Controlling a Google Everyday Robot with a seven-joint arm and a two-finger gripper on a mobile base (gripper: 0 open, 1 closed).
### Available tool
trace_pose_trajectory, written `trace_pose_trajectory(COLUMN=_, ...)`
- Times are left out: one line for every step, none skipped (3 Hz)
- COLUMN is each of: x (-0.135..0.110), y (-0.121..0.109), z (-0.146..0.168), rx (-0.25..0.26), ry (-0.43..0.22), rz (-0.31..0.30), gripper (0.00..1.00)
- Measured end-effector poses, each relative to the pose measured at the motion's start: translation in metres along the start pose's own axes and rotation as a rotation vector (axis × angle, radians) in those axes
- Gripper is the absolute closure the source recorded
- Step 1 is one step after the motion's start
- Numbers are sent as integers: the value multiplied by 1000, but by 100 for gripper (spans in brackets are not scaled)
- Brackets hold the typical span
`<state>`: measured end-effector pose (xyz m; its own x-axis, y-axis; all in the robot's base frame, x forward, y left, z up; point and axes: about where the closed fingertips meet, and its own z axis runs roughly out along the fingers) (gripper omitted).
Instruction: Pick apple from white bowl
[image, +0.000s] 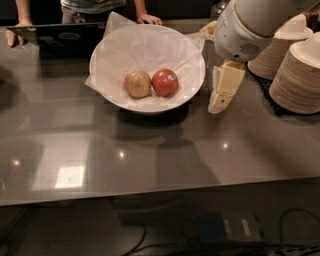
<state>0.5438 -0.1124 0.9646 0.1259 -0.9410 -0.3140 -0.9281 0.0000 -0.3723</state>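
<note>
The pale yellow-tan apple (137, 84) lies in the wide white bowl (117, 47), left of centre on crinkled white paper. A deep red apple (165, 82) with a small white sticker touches it on the right. My gripper (218, 105) hangs from the white arm (250, 25) just outside the bowl's right rim. It points down toward the table and is empty, about level with the bowl's side.
Stacks of beige paper bowls (300, 75) stand at the right, close behind the arm. A person's hands (149, 19) rest at the table's far edge beside a dark laptop (60, 34). The grey table (150, 155) has its front edge near the bottom.
</note>
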Motion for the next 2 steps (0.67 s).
trace_pose_trajectory(x=-17, y=-19, z=17, rx=6, ry=-66, rz=-25, gripper=0)
trace_pose_trajectory(x=-30, y=-35, z=31, rx=12, ry=-137, rz=-50, gripper=0)
